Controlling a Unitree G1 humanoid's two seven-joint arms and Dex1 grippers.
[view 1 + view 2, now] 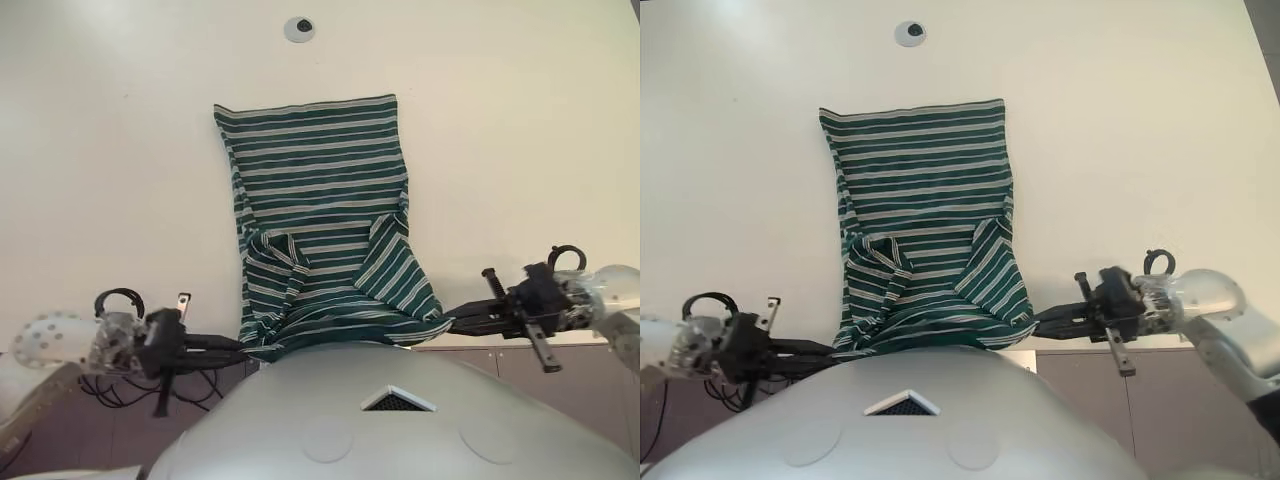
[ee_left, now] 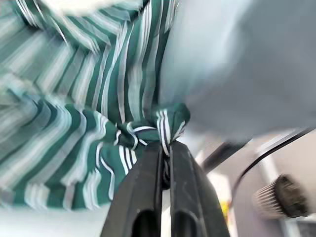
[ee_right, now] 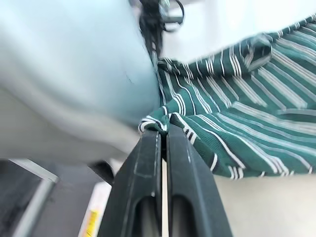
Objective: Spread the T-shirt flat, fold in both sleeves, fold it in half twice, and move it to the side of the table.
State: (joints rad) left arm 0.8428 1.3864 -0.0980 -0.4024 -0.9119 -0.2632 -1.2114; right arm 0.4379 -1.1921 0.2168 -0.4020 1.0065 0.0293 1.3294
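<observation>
- Left end effector (image 1: pixel 238 346) — fingers closed on the 7 o'clock corner of the T-shirt (image 1: pixel 320 200), at the near edge of the table (image 1: pixel 520 150).
- Right end effector (image 1: pixel 452 321) pinched tight on the 5 o'clock corner.
- The T-shirt lies lengthwise mid-table, sleeves folded in, its near part rumpled and its far part flat.
- Small round grey disc (image 1: pixel 299 29) at 12 o'clock beyond it — apart from the cloth.

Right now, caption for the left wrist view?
Left gripper shut on a bunched corner of the green striped T-shirt.
</observation>
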